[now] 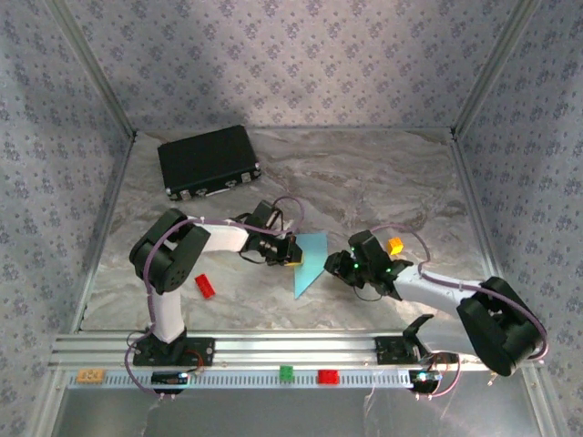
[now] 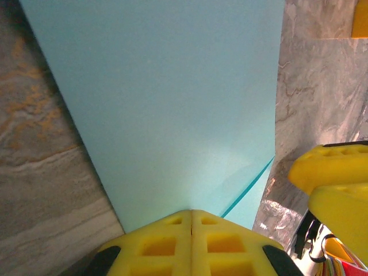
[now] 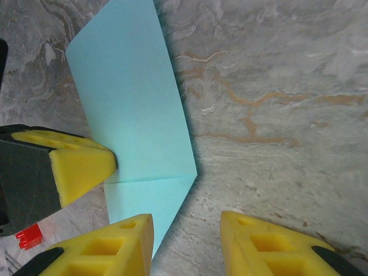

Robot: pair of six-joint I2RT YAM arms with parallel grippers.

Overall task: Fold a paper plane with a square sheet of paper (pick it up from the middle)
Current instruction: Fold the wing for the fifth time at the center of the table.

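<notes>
Your left claw (image 2: 191,214) pressed on the blue paper (image 2: 167,103) just ahead of it, your right claw (image 3: 187,221) stood open, and most folds looked undone.

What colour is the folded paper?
The paper is light blue; the right wrist view shows it best.

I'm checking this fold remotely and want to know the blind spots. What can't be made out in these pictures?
- Top view: creases in the blue paper are too small to read; the left tool covers its left edge.
- Left wrist view: the paper's far end is cut off by the top edge, the orange block by the corner.
- Right wrist view: the red brick is partly hidden behind the left tool.
</notes>
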